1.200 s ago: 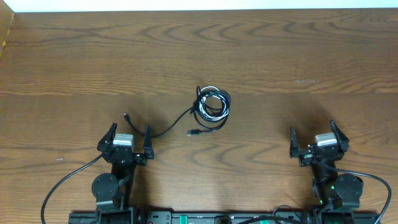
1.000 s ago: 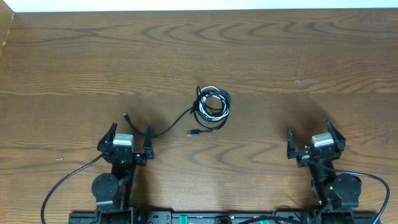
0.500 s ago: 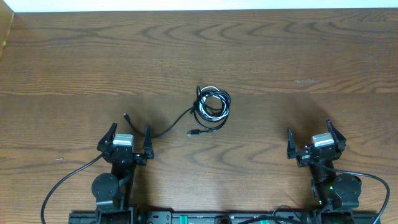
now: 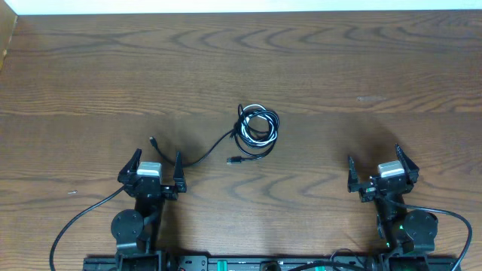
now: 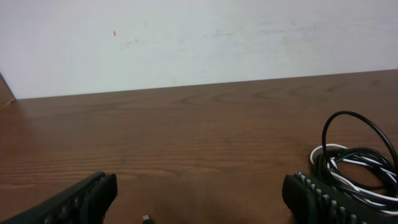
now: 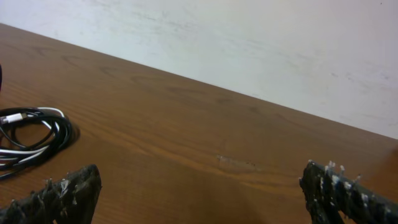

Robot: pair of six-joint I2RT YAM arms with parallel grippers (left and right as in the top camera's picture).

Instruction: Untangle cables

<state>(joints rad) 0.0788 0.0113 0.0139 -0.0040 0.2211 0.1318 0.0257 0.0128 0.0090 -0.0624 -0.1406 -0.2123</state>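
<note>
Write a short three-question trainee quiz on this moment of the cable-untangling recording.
1. True or false: the left tool and the right tool are both open and hold nothing.
2. Pick one: the loose black strand that runs out of the cable bundle ends in a plug nearest to A) the left tool, B) the right tool, C) the far edge of the table.
3. Fill in: the cable bundle holds black cords and one ____ cord.

Key: 1 true; 2 A; 3 white.
</note>
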